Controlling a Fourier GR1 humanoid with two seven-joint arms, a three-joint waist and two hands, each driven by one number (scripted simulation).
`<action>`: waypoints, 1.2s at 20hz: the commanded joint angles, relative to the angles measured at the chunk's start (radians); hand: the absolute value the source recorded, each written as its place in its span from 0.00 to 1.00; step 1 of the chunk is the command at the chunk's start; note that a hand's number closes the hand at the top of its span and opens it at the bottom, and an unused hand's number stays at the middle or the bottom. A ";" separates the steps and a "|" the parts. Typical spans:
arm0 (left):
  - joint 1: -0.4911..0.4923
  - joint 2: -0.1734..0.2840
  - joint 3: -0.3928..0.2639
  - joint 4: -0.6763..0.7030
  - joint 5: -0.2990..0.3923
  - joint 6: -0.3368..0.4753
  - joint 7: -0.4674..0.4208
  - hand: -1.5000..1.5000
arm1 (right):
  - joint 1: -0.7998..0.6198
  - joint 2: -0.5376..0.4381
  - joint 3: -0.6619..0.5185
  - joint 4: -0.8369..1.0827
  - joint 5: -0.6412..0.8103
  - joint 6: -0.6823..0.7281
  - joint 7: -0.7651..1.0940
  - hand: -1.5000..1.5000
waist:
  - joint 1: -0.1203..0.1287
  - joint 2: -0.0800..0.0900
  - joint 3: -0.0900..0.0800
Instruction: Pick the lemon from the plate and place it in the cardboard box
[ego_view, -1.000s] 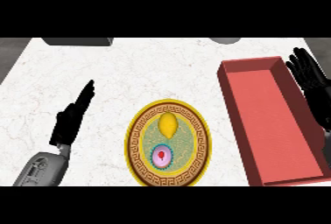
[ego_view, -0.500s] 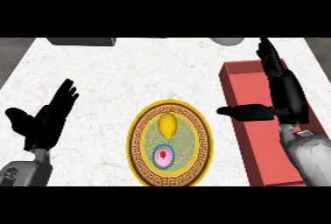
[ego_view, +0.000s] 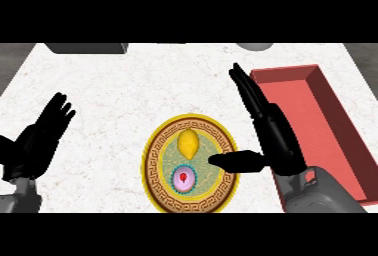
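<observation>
- While the lemon (ego_view: 189, 143) lies untouched on the plate (ego_view: 156, 165), near the counter's front edge, the grasp is not yet made.
- Right hand (ego_view: 272, 134): wide, fingers straight, thumb out over the plate's right rim.
- Left hand (ego_view: 38, 141): spread, resting at the counter's left edge.
- Advised: right hand lowered over the lemon before the fingers are curled; cardboard box (ego_view: 339, 127) stands along the right edge.

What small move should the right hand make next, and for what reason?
Probably the right hand should shift left and lower over the lemon. The hand is open, its fingers straight; only the thumb reaches over the plate rim, right of the lemon. The lemon lies untouched on the plate, and the box holds nothing visible.
</observation>
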 joint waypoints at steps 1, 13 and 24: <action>0.029 -0.001 -0.003 -0.010 0.002 -0.011 -0.003 0.50 | -0.071 -0.091 0.092 0.017 0.127 0.166 0.237 0.00 | -0.001 -0.004 -0.004; -0.007 0.011 0.013 -0.026 0.010 -0.017 0.032 0.50 | -0.444 0.180 0.174 0.147 0.071 0.707 0.912 0.00 | 0.013 0.011 0.001; 0.037 0.012 0.037 -0.075 0.017 -0.036 0.048 0.50 | -0.474 0.321 0.107 0.374 0.037 0.749 0.974 0.00 | 0.005 0.011 0.003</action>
